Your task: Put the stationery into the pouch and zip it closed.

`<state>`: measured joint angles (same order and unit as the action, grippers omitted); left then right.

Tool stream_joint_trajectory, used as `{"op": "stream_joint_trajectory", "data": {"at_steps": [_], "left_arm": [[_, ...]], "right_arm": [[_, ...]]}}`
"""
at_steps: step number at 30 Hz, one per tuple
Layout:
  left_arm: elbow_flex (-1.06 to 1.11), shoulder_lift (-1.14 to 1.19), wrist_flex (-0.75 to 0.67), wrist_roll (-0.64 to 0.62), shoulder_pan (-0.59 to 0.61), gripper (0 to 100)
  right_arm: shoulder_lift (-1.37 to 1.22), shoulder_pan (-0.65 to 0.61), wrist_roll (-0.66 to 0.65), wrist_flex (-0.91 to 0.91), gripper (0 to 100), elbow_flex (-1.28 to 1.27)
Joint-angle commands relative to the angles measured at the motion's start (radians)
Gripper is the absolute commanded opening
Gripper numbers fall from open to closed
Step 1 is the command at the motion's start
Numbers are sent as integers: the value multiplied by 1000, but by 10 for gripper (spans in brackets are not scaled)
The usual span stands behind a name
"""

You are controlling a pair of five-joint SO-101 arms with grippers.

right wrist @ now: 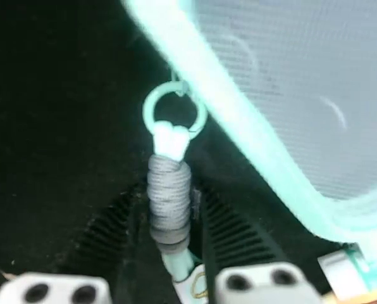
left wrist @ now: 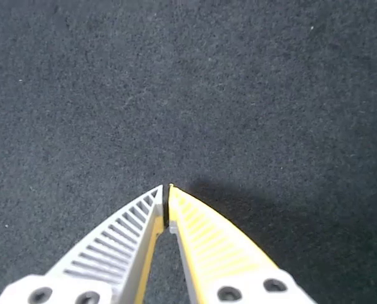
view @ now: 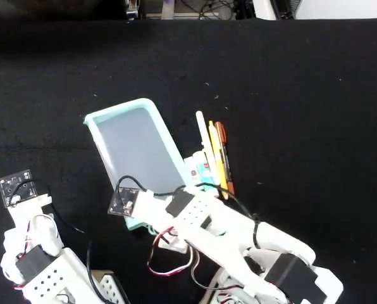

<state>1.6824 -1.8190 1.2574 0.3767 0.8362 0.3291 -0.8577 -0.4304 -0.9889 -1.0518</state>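
Observation:
A mint pouch (view: 135, 142) with a grey mesh face lies flat on the black table, one end toward the arms. Beside its right edge lie several pens (view: 215, 155) and a small white packet (view: 198, 170). In the right wrist view, my right gripper (right wrist: 169, 218) is shut on the grey wrapped zipper pull (right wrist: 169, 190). The pull hangs from a mint ring (right wrist: 174, 114) at the pouch's rim (right wrist: 239, 120). My left gripper (left wrist: 166, 189) is shut with nothing in it, over bare table. The left arm (view: 30, 247) stands at the near left, apart from the pouch.
The right arm (view: 226, 234) stretches over the pouch's near end and hides that corner. Black cloth (view: 302, 95) covers the whole table, with free room at the far side and the right. A corner of the white packet (right wrist: 346, 269) lies close to the right gripper.

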Motion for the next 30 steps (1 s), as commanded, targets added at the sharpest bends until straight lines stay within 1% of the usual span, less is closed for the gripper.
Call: {"op": "stream_joint_trajectory", "data": {"at_steps": [1,6,8,15,18,20,22,23,26,28,30], "left_arm": [[16,-3,-14,-3,-10,30],[16,-3,-14,-3,-10,30],[16,-3,-14,-3,-10,30],[16,-3,-14,-3,-12,30],[16,-3,-12,-3,-12,30],[16,-3,-12,-3,-13,30],[16,-3,-12,-3,-15,30],[16,-3,-12,-3,-15,30],[16,-3,-20,2,-35,30],[13,-3,-31,3,-108,30],[12,-3,-84,0,-194,30]], "right_arm": [[2,0,6,17,139,39],[-2,-81,0,40,135,45],[-2,-81,0,63,134,44],[-2,-20,-11,95,132,36],[-2,-20,-61,97,128,24],[-2,-23,-68,98,84,19],[5,-15,-60,117,5,19],[5,-3,-60,117,22,19],[7,72,-60,117,13,47],[8,143,-60,112,11,82],[31,199,-64,84,11,130]]}}
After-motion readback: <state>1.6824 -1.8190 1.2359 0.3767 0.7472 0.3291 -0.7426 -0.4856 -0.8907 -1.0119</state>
